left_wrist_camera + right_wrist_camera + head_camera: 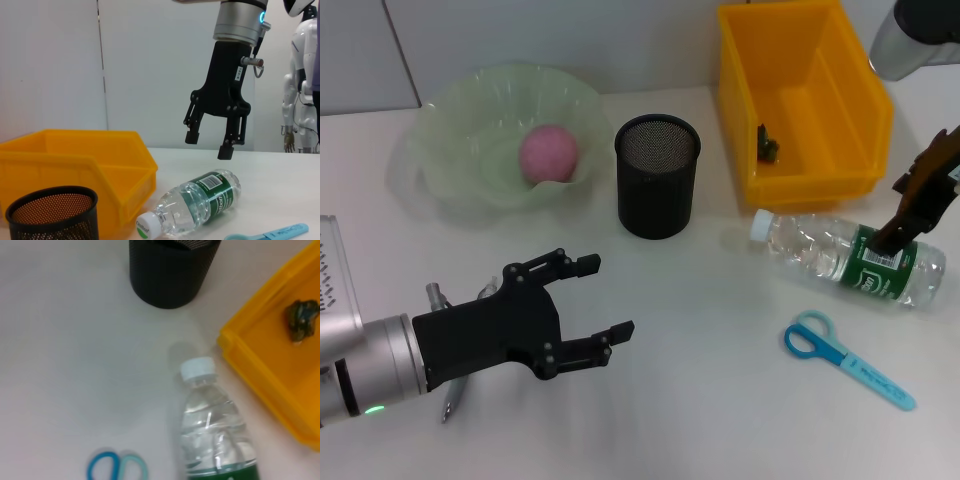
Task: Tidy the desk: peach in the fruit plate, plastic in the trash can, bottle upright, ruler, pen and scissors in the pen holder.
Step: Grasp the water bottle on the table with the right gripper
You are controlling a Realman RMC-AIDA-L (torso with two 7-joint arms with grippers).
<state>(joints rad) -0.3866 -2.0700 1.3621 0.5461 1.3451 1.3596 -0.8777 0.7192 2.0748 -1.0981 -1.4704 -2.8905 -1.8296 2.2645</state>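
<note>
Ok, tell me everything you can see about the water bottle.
The water bottle is clear ribbed plastic with a white screw cap and a green label bearing a barcode. It looks empty or nearly so. It lies on its side on the white desk, cap toward the yellow bin, scissors nearby. The right gripper hovers above the label, fingers open, not touching.
</note>
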